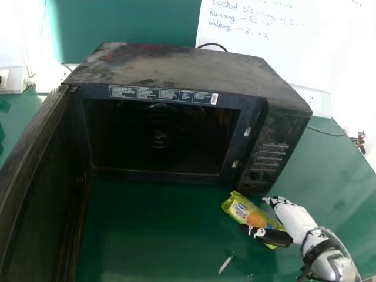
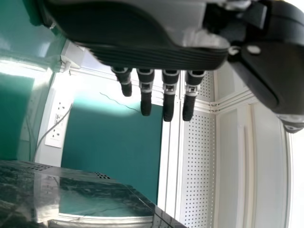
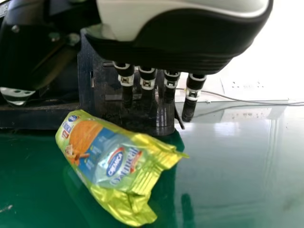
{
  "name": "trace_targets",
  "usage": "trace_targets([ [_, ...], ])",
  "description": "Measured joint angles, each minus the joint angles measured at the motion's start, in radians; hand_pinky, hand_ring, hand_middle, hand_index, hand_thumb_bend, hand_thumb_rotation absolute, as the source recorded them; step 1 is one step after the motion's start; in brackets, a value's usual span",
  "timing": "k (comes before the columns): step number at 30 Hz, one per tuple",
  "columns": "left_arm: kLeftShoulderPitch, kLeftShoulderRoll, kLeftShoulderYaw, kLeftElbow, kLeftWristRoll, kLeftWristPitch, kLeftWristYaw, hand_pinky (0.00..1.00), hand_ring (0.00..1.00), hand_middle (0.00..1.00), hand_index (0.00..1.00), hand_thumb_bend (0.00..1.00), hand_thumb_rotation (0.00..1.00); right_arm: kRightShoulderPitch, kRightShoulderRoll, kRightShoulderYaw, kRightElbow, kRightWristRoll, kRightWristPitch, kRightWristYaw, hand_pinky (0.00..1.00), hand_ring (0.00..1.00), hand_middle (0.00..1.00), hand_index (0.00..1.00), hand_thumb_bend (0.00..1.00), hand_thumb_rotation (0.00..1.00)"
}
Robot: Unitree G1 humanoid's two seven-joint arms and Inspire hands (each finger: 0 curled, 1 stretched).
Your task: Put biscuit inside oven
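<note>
One biscuit pack [image 1: 239, 209], head view, lower right, on surface [image 1: 158, 229] | long axis upper left to lower right | right robot hand [image 1: 294, 218] nearer, by pack's lower-right end | open, holding nothing

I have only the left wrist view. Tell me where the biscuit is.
Observer: The biscuit packet lies on the table, just in front of the oven's control panel.
Operator: Report the oven door.
Observer: The door is swung open, at the left of the head view.
Operator: Now the right hand.
Observer: The right hand has its fingers straight, not curled round the packet.
</note>
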Motion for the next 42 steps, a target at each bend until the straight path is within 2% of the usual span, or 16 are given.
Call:
trace_targets([
  [2, 0.001, 0.000, 0.000, 0.000, -0.001, -0.001, -0.001, 0.97, 0.92, 0.91, 0.89, 0.95, 0.94, -0.008, 0.003, 0.018, 0.022, -0.006, 0.005, 0.002, 0.87, 0.96, 0.96, 0.95, 1.00, 0.67],
  [9, 0.003, 0.000, 0.001, -0.001, -0.002, -0.001, -0.001, 0.98, 0.92, 0.91, 0.89, 0.95, 0.93, -0.065, 0.008, 0.078, 0.067, -0.036, 0.042, 0.034, 0.78, 0.94, 0.95, 0.93, 1.00, 0.49],
  [12, 0.003, 0.001, 0.001, -0.001, -0.003, -0.001, -0.002, 0.97, 0.91, 0.91, 0.90, 0.95, 0.93, -0.088, 0.011, 0.089, 0.067, -0.037, 0.076, 0.054, 0.79, 0.92, 0.94, 0.92, 1.00, 0.41],
  [15, 0.003, 0.001, 0.001, -0.001, -0.002, -0.002, -0.001, 0.97, 0.91, 0.91, 0.90, 0.95, 0.92, -0.118, 0.025, 0.106, 0.067, -0.041, 0.122, 0.070, 0.73, 0.88, 0.91, 0.89, 1.00, 0.36],
  [20, 0.003, 0.001, 0.001, -0.001, -0.005, -0.002, -0.003, 0.98, 0.92, 0.91, 0.90, 0.95, 0.93, -0.154, 0.049, 0.134, 0.097, -0.068, 0.147, 0.047, 0.60, 0.82, 0.86, 0.85, 1.00, 0.34],
  [23, 0.004, 0.001, 0.001, -0.001, -0.005, -0.003, -0.003, 0.97, 0.91, 0.90, 0.90, 0.95, 0.93, -0.159, 0.057, 0.145, 0.114, -0.072, 0.144, 0.016, 0.58, 0.79, 0.85, 0.82, 1.00, 0.33],
  [32, 0.004, 0.001, 0.001, -0.005, -0.005, -0.003, -0.002, 0.97, 0.91, 0.91, 0.89, 0.95, 0.92, -0.180, 0.059, 0.161, 0.146, -0.076, 0.132, -0.010, 0.56, 0.75, 0.83, 0.78, 1.00, 0.32],
  [42, 0.004, 0.000, 0.001, -0.015, 0.001, -0.002, 0.011, 0.96, 0.91, 0.91, 0.90, 0.96, 0.92, -0.183, 0.050, 0.168, 0.138, -0.076, 0.130, 0.005, 0.61, 0.81, 0.86, 0.81, 1.00, 0.34],
])
